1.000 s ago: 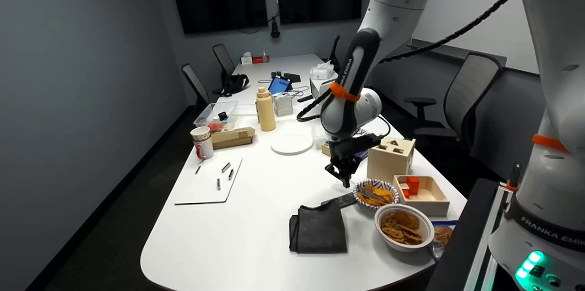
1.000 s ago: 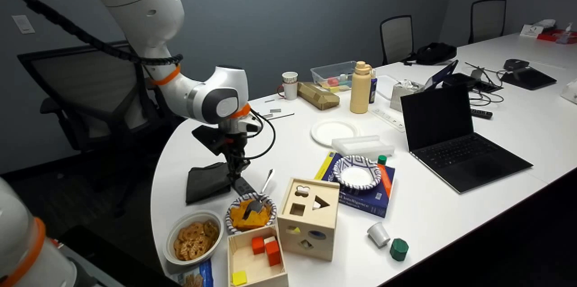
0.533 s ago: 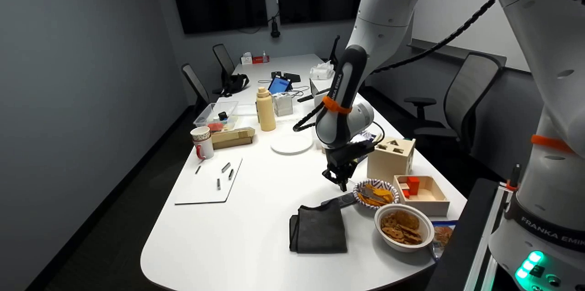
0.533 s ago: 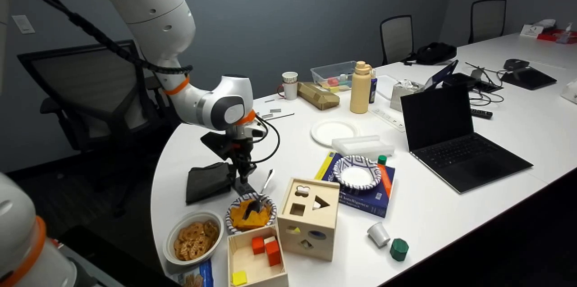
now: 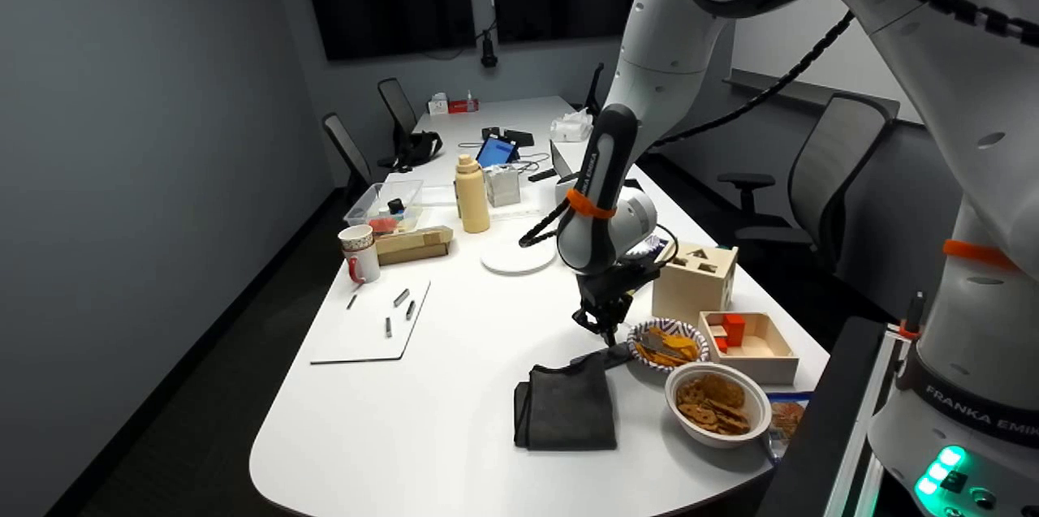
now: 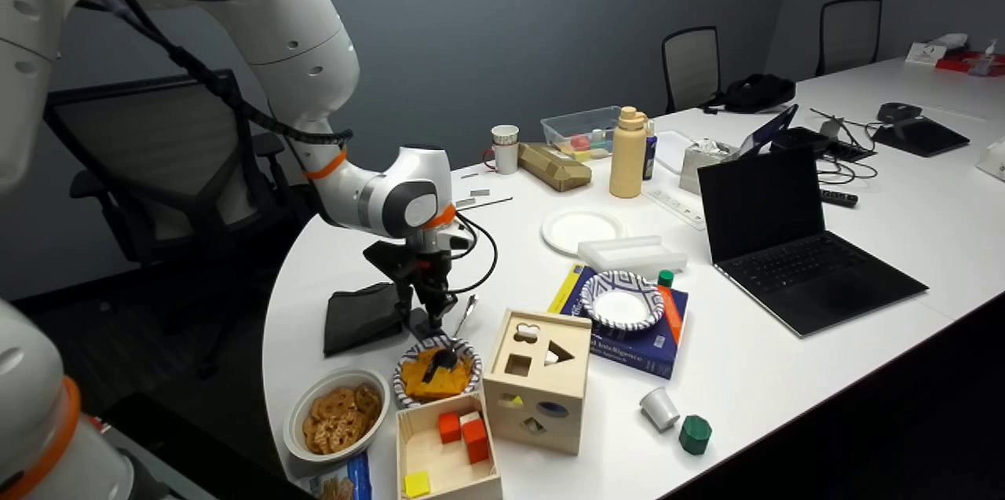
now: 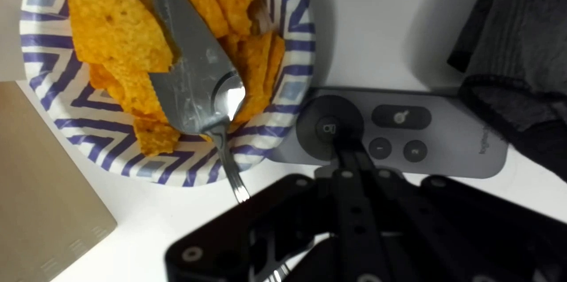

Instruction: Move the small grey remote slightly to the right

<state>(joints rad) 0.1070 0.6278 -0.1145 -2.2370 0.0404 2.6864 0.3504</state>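
Observation:
The small grey remote (image 7: 456, 140) lies flat in the wrist view, with dark buttons and a big round pad at its left end. The chip bowl's rim covers its left end, and a dark folded cloth overlaps its upper right corner. It shows in both exterior views (image 5: 621, 353) (image 6: 419, 319), partly hidden by my gripper. My gripper (image 7: 350, 140) is shut with its fingers together and nothing between them. Its fingertips are over the remote's round pad; I cannot tell if they touch it. In both exterior views the gripper (image 5: 607, 340) (image 6: 434, 329) points down at the remote.
A patterned bowl (image 7: 299, 52) of chips holds a metal server (image 7: 199, 83) whose handle sticks out. The dark cloth (image 5: 568, 411) lies on the remote's other side. A pretzel bowl (image 5: 763, 399), a wooden tray (image 5: 771, 371) and a wooden shape box (image 5: 686, 294) stand nearby.
My gripper has come down closer to the remote and shifted toward the chip bowl in an exterior view. It was shut throughout as far as visible. The remote has not visibly moved.

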